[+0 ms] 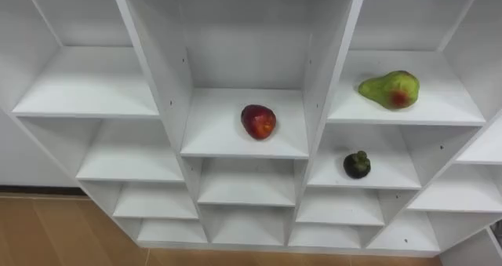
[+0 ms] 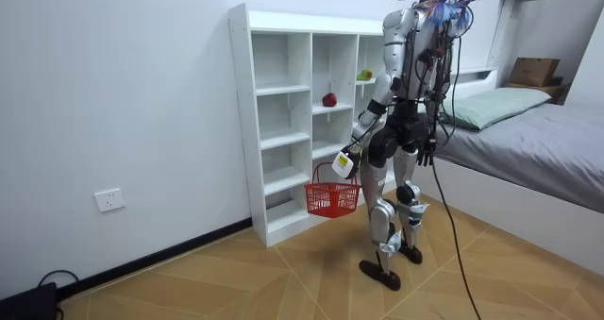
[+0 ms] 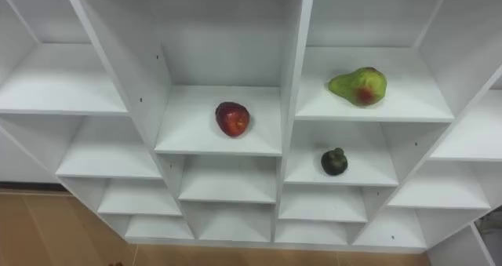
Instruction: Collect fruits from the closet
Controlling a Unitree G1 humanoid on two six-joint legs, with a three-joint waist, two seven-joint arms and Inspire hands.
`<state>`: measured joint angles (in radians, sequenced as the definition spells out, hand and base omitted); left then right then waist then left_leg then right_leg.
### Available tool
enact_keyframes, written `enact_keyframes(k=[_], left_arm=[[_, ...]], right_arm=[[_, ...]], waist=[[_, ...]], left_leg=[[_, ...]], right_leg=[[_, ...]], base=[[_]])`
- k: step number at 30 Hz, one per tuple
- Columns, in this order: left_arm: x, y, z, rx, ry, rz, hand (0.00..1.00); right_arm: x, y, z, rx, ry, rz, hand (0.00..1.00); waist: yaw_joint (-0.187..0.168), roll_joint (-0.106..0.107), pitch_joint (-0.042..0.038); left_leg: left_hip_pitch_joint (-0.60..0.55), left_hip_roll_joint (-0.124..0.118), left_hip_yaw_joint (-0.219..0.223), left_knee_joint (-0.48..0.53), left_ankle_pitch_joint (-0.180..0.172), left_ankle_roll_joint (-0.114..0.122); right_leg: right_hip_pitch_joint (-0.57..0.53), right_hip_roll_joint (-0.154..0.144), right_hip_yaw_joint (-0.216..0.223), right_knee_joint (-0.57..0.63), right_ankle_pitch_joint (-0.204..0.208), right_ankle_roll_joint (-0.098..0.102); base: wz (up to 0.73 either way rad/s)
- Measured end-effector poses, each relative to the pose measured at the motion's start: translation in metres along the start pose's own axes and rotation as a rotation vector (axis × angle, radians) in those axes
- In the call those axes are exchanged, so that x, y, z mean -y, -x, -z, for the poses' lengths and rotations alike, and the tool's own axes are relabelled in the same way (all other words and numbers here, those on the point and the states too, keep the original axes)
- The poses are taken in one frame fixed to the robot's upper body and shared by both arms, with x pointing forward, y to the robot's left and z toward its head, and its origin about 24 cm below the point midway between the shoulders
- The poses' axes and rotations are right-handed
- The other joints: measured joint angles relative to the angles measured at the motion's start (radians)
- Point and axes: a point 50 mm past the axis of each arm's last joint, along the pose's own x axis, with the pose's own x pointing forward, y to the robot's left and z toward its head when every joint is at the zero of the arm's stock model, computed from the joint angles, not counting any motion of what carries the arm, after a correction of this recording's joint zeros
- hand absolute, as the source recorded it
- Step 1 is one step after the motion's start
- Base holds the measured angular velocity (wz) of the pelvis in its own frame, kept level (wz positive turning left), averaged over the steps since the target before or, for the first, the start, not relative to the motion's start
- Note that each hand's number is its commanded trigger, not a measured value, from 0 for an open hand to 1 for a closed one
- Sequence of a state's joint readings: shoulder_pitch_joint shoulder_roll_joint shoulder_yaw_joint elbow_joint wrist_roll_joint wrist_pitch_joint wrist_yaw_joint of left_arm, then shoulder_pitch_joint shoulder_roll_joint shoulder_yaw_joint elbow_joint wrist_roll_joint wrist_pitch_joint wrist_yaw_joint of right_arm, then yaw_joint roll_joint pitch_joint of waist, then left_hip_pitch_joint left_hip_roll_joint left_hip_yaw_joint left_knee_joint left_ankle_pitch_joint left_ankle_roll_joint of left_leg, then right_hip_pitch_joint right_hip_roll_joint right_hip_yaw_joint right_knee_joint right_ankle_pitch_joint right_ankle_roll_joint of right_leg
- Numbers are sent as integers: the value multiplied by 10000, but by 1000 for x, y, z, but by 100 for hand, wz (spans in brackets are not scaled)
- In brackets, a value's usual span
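A white closet (image 2: 242,122) stands against the wall, with a bed (image 2: 547,122) beside it. In the room view the robot faces the shelves, its left hand (image 2: 345,163) curled round the handle of a red basket (image 2: 332,199). In the eye views a red apple (image 1: 258,121) sits in the middle compartment. A green pear (image 1: 390,89) lies in the compartment to its right, and a dark fruit (image 1: 357,165) sits one shelf below the pear.

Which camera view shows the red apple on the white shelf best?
The left eye view: the round red apple sits close and near centre on its white shelf. The right eye view shows the same, further left; the room view shows a tiny distant red dot.
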<state>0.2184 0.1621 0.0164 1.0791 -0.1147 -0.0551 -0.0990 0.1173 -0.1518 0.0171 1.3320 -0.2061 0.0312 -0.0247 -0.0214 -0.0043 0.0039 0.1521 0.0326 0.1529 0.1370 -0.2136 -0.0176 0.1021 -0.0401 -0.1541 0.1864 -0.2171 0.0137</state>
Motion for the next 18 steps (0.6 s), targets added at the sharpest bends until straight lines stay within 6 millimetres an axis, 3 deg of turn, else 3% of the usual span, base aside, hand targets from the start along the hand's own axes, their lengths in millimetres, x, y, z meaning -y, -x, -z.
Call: enact_keyframes(k=[12, 18], left_arm=[[0, 0, -2, 189, -213, -243, 100], [1, -1, -11, 626, -436, -189, 100]], right_arm=[[6, 0, -12, 678, -263, 901, 0], [16, 4, -35, 2212, -2312, 1531, 0]], waist=[[2, -15, 7], [-20, -9, 4]], left_leg=[[123, 26, 427, -11, -1, 0], [29, 91, 698, -19, -2, 0]], right_leg=[[-192, 53, 436, 160, 5, -6], [-297, 132, 590, -25, 173, -16]], base=[[-11], [-9]])
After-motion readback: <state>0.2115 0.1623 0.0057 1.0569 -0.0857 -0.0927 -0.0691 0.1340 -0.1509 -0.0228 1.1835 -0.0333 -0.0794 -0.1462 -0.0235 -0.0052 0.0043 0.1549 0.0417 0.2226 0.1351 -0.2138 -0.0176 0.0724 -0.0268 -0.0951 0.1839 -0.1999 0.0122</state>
